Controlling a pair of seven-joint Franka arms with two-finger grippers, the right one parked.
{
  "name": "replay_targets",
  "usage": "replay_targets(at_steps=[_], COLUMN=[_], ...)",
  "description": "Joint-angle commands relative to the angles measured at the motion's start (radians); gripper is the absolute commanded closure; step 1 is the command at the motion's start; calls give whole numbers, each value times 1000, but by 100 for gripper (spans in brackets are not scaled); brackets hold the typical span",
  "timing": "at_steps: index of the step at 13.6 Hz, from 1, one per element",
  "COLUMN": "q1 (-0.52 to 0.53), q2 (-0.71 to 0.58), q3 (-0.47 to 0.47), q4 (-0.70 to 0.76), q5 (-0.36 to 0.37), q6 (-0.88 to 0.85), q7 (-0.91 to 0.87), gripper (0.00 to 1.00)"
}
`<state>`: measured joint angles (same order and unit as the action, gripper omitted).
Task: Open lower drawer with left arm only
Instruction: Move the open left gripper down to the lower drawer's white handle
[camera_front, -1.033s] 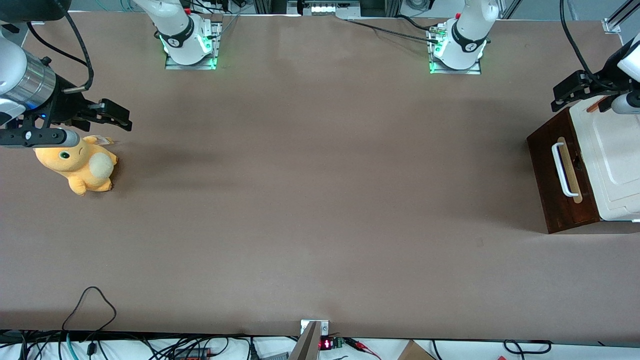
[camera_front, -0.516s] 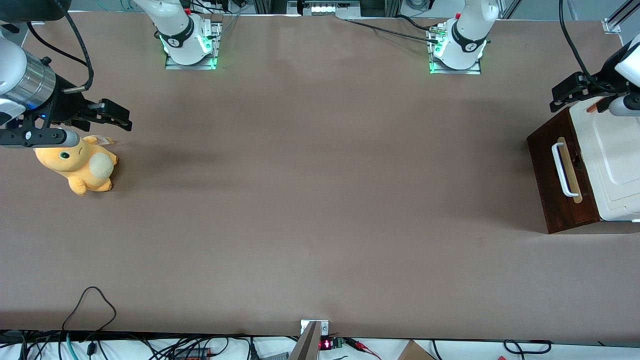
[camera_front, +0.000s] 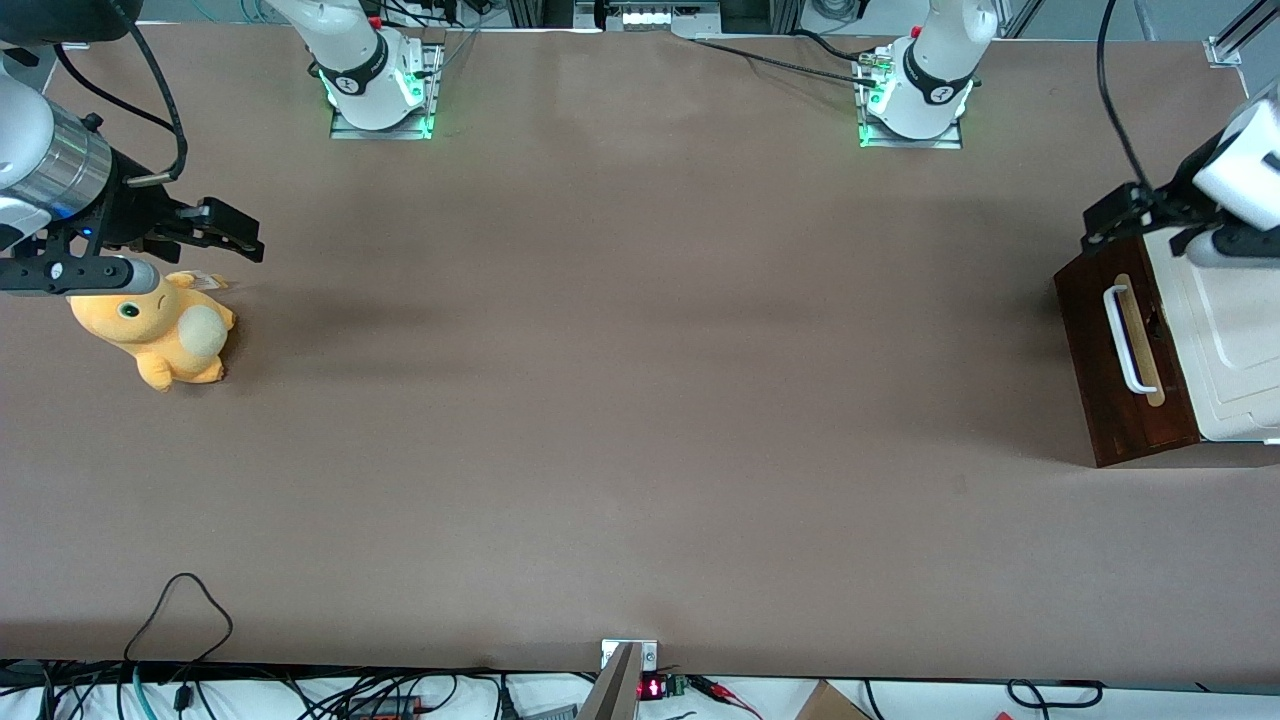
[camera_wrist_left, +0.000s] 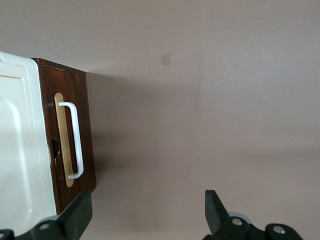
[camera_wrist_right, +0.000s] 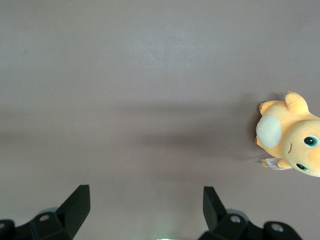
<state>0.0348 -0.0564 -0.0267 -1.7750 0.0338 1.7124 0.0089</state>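
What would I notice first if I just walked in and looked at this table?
Probably the orange plush toy, lying alone toward the parked arm's end of the brown table. At the working arm's end sits a dark wooden drawer with a white handle, the left arm's black hand open, hovering above its corner.

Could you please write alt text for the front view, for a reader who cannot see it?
The left arm holds its open black gripper above the corner of a small cabinet at the working arm's end of a brown table. The lower drawer, dark brown with a white bar handle, is shut. An orange plush toy lies toward the parked arm's end.
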Motion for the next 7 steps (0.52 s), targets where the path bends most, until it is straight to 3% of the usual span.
replay_targets(at_steps=[1,4,7], q1=[5,19,1], q2=[4,41,73], q3=[5,8,1], q4=[-140,-251,-297], q5=[93,135,425], q6=[160,300,290], q7=[17,-12,-203], gripper=[3,5,5])
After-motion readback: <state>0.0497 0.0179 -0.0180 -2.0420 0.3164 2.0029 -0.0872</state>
